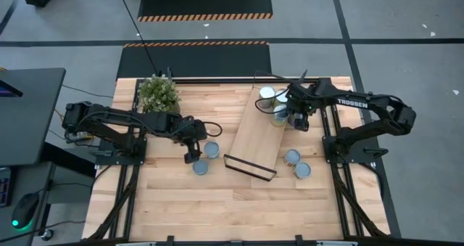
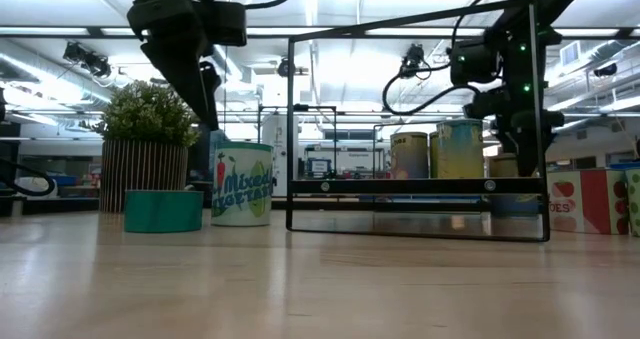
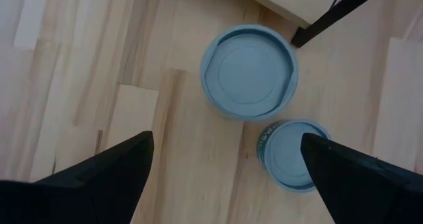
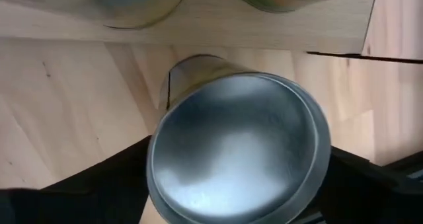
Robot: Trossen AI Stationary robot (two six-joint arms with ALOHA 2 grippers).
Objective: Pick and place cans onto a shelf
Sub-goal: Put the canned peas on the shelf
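Observation:
The light-wood shelf (image 1: 255,133) lies slantwise on the table's middle, with a black rail (image 1: 250,167) at its near end. Three cans (image 1: 267,95) stand on its far end. My right gripper (image 1: 296,120) is at the shelf's right edge, closing on a can (image 4: 238,158) with a shiny round top. My left gripper (image 1: 192,157) hangs open above the table left of the shelf, over two blue-topped cans (image 3: 248,72) (image 3: 291,154) standing on their bases. Two more cans (image 1: 292,157) (image 1: 302,170) stand on the table right of the shelf. My right gripper has the can between its two fingers, one finger (image 4: 99,184) on each side of its wall (image 4: 173,85) near the top. The fingers come from above, pointing down, and the can is upright. The can is not lifted clear.
A potted plant (image 1: 158,93) stands at the table's far left, behind my left arm. The table's near half (image 1: 239,210) is bare wood. In the low view the shelf's black frame (image 2: 418,229) stands across the middle.

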